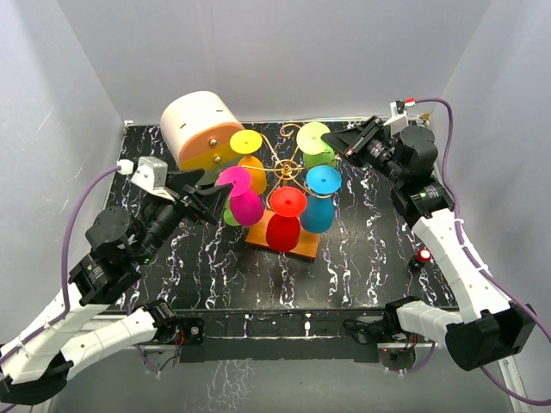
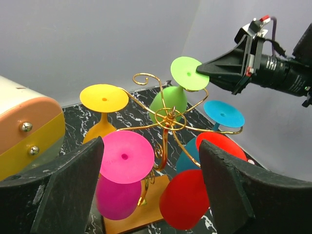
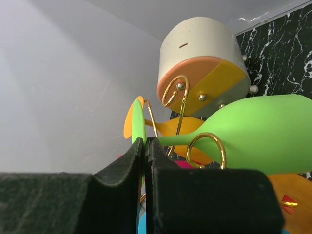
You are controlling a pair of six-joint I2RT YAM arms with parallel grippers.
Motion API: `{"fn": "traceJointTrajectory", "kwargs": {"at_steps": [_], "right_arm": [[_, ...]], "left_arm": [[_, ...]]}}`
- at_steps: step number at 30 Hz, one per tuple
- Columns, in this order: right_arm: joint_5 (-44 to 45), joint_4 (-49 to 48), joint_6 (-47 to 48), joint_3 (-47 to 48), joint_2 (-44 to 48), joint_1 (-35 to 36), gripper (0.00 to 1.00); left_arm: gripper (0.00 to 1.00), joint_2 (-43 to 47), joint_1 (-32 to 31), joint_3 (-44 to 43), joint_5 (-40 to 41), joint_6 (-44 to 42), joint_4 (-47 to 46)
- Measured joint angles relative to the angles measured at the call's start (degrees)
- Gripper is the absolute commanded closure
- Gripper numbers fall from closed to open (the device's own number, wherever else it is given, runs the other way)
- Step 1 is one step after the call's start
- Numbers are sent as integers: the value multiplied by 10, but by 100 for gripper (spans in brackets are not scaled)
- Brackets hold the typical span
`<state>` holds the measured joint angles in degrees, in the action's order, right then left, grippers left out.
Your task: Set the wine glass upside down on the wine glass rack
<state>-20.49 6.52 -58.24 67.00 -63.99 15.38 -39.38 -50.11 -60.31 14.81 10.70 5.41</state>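
Note:
The gold wire wine glass rack (image 1: 286, 169) stands on its orange base (image 1: 299, 246) mid-table. A green wine glass (image 1: 318, 155) hangs upside down on its far right arm, foot up. My right gripper (image 1: 339, 146) is shut on the rim of the green foot disc (image 3: 138, 122); the green bowl (image 3: 253, 129) lies beside a gold curl (image 3: 207, 148). My left gripper (image 1: 219, 191) is open and empty, just left of the rack. In the left wrist view the left gripper (image 2: 151, 146) faces the pink glass (image 2: 124, 158) and red glass (image 2: 187, 197).
Yellow (image 1: 244, 140), pink (image 1: 243, 203), red (image 1: 284, 220) and blue (image 1: 319, 200) glasses also hang upside down on the rack. A cream-and-orange drum box (image 1: 200, 127) stands at the back left. A red button (image 1: 424, 255) sits at the table's right edge.

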Motion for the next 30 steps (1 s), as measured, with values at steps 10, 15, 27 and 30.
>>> {"fn": "traceJointTrajectory", "kwargs": {"at_steps": [10,15,27,30], "right_arm": [[-28,-4,-4,-1,-13,2,100],[-31,-3,0,-1,-14,2,100],[-28,31,24,-1,19,2,100],[-27,40,27,-1,26,2,100]], "left_arm": [[21,9,0,0,12,-2,-4],[21,5,0,0,15,-2,-4],[21,4,0,0,27,-2,-4],[21,2,0,0,28,-2,-4]]}}
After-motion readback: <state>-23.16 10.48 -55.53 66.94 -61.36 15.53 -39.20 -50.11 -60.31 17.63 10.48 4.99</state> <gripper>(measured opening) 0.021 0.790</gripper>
